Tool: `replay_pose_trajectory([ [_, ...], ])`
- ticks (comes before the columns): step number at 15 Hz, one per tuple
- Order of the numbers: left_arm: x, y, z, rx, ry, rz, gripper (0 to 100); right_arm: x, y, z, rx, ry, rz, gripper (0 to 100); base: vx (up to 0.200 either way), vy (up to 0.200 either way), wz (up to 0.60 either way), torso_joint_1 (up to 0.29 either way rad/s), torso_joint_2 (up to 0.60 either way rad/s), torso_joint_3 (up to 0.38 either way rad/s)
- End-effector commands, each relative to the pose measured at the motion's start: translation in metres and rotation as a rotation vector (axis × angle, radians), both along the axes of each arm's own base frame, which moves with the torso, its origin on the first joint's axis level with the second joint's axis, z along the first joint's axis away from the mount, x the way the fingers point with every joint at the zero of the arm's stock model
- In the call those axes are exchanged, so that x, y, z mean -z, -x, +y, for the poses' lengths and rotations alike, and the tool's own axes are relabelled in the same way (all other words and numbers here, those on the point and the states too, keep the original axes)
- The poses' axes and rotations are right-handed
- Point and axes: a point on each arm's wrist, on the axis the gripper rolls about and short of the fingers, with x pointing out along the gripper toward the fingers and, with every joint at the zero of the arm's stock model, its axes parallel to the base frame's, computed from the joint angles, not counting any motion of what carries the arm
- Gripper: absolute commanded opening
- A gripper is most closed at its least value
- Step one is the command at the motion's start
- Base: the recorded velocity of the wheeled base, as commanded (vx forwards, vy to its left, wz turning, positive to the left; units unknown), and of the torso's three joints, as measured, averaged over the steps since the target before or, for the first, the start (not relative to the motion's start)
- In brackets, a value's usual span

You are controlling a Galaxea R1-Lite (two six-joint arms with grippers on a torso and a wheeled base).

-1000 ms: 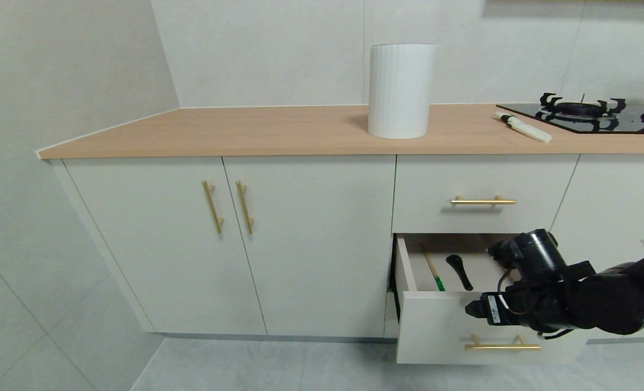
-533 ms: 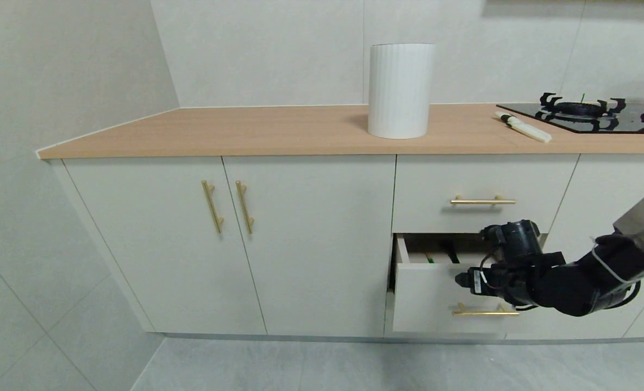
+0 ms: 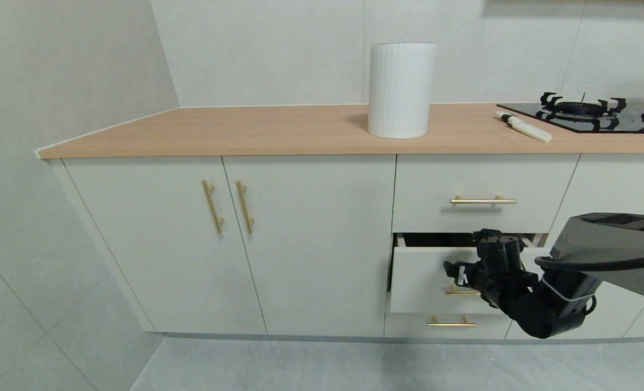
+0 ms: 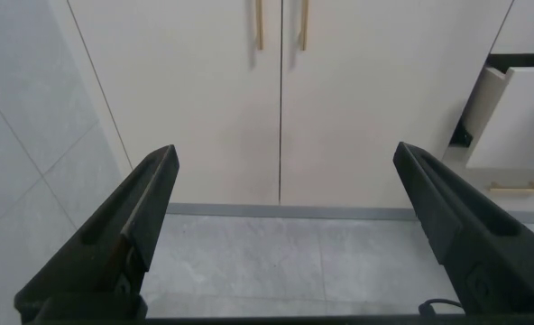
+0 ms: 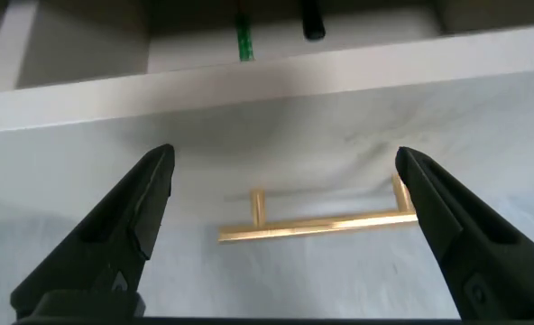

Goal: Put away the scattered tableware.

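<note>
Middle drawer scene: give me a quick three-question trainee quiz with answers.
1. True or false: the middle drawer is fully shut.
2. What does the right gripper face? A the drawer's gold handle; B a frying pan; C a door hinge.
3. Fill in: on the countertop, the white ribbed canister stands to the robot's ___ of the gas hob.
Key: 1 false, a gap shows at its top; 2 A; 3 left.

A wooden countertop (image 3: 245, 130) carries an upright white ribbed canister (image 3: 400, 89), with a cream-coloured utensil (image 3: 523, 126) lying flat just beside a black hob (image 3: 588, 117) at its right end. Below, a slightly open drawer (image 3: 425, 277) holds a green-tipped stick (image 5: 243, 41) and a black utensil (image 5: 313, 23), lying side by side.
</note>
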Motion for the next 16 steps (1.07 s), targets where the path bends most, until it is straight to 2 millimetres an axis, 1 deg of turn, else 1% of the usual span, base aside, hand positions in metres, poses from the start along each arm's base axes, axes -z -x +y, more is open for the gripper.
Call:
replay_pose_trajectory([
  [1,0.0,0.0,0.0,-0.002,-0.001,0.0,100,0.024,-0.008,-0.004,0.018,0.002,0.001,100,0.0,0.0,0.0,0.0,0.0,0.0],
  [4,0.0,0.0,0.0,-0.002,0.001,0.0,100,0.026,-0.02,-0.012,0.051,-0.018,-0.025,100,0.0,0.0,0.0,0.0,0.0,0.0],
  [5,0.0,0.0,0.0,-0.002,0.001,0.0,100,0.025,-0.028,-0.014,0.074,-0.056,-0.051,100,0.0,0.0,0.0,0.0,0.0,0.0],
  [10,0.0,0.0,0.0,-0.002,-0.001,0.0,100,0.022,-0.041,-0.016,0.11,-0.11,-0.099,100,0.0,0.0,0.0,0.0,0.0,0.0],
  [13,0.0,0.0,0.0,-0.002,0.001,0.0,100,0.026,-0.048,-0.018,0.136,-0.114,-0.115,100,0.0,0.0,0.0,0.0,0.0,0.0],
  [14,0.0,0.0,0.0,-0.002,0.001,0.0,100,0.026,-0.055,-0.019,0.158,-0.111,-0.138,100,0.0,0.0,0.0,0.0,0.0,0.0],
  [16,0.0,0.0,0.0,-0.002,0.001,0.0,100,0.027,-0.062,-0.021,0.173,-0.118,-0.159,100,0.0,0.0,0.0,0.0,0.0,0.0],
])
